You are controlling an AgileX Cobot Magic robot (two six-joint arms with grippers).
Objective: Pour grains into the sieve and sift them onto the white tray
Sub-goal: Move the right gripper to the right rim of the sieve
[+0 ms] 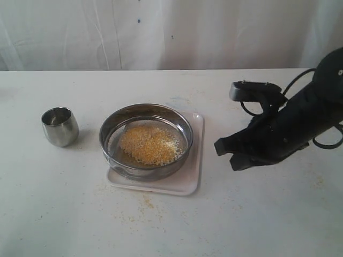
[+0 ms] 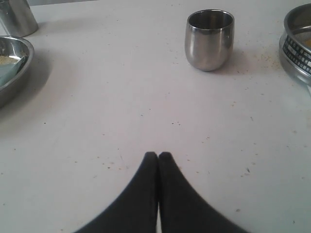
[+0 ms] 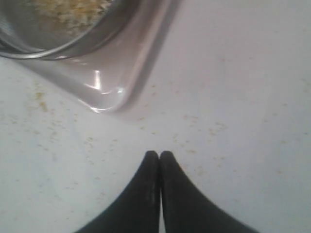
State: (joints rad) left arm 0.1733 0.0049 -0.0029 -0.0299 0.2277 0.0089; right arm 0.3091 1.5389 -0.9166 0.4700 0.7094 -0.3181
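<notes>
The left pincer point(image 2: 158, 156) is clenched on nothing, tips pressed together, low over the table point(image 2: 97, 121). The steel cup point(image 2: 209, 40) stands upright well ahead of it, parked out of the way, I'd guess, since the pouring looks done. To the right of the cup the sieve point(image 1: 144, 106) sits on the white tray point(image 1: 187, 182), so whatever falls through lands there, with the grains point(image 1: 148, 144) heaped on its mesh. Near the tray's corner hangs the right pincer point(image 3: 159, 155), likewise clenched and empty, probably placed to take the sieve.
</notes>
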